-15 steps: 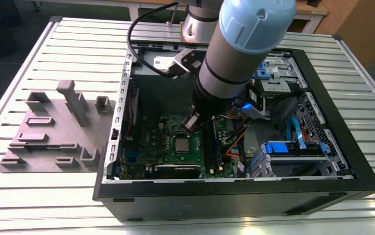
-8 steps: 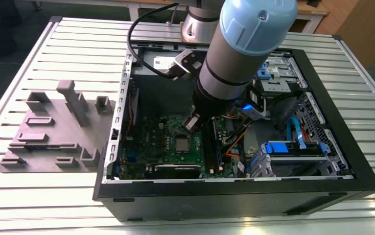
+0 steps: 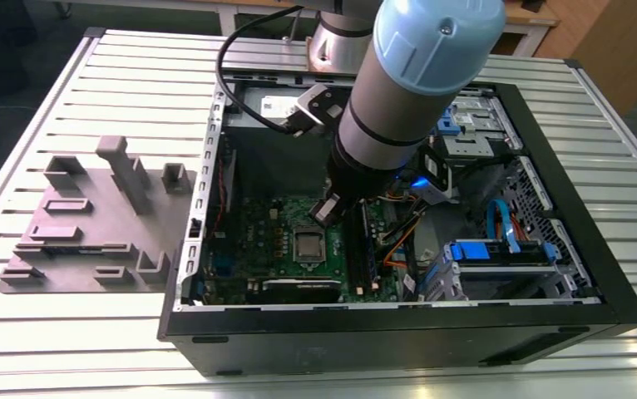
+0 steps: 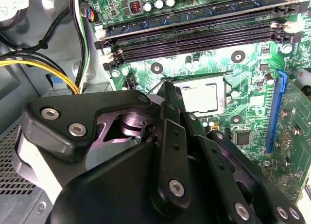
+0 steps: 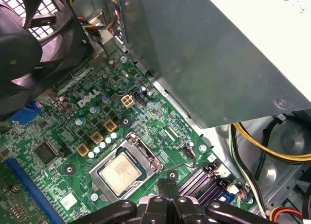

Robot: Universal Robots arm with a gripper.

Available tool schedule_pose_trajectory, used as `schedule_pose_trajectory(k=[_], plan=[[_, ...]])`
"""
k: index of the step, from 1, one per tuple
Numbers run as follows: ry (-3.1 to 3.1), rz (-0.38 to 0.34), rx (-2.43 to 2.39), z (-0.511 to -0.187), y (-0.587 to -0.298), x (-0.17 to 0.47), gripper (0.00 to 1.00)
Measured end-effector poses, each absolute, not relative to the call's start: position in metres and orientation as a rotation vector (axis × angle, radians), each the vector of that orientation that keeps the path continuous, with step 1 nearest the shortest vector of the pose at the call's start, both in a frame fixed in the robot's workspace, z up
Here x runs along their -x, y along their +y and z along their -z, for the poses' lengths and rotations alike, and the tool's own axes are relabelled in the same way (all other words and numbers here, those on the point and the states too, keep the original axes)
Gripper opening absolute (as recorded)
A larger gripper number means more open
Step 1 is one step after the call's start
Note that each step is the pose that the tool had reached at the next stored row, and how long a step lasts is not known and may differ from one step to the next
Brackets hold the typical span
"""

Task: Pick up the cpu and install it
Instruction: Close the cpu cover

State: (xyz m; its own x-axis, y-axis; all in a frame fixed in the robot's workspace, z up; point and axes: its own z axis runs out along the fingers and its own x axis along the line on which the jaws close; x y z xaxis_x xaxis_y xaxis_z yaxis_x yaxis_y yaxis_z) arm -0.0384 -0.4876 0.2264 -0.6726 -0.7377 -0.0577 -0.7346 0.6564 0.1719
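Your grey plastic tray (image 3: 86, 224) sits on the slatted table (image 3: 30, 125), beside the open computer case (image 3: 585, 274). Inside the case, your gripper (image 5: 167, 182) hangs just above the motherboard (image 5: 146, 117), its fingers (image 5: 171, 178) pressed together and holding nothing. The cpu (image 5: 119, 172) lies in its metal-framed socket (image 5: 146, 153) just beside the fingertips, apparently seated, though you cannot confirm that.

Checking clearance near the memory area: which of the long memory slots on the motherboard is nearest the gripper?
The slot on the socket side of the bank, closest to the cpu; the gripper sits right beside it, the others lying farther out.
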Motion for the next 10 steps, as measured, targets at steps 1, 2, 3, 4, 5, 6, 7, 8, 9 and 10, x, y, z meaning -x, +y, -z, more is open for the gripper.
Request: schedule_pose_trajectory(k=[1, 2, 3, 4, 5, 6, 7, 8, 9, 10], plan=[[-2.843, 0.283, -1.264, -0.226, -0.488, 0.038, 0.1], [-2.843, 0.283, -1.264, -0.226, -0.488, 0.038, 0.1], [-2.844, 0.283, -1.264, -0.226, -0.487, 0.039, 0.1], [-2.844, 0.284, -1.264, -0.226, -0.487, 0.039, 0.1], [-2.844, 0.283, -1.264, -0.226, -0.487, 0.04, 0.1], [-2.843, 0.283, -1.264, -0.226, -0.486, 0.041, 0.1], [-2.843, 0.283, -1.264, -0.226, -0.486, 0.042, 0.1], [-2.844, 0.283, -1.264, -0.226, -0.486, 0.044, 0.1], [-2.844, 0.283, -1.264, -0.226, -0.486, 0.047, 0.1], [-2.845, 0.282, -1.265, -0.226, -0.486, 0.051, 0.1]])
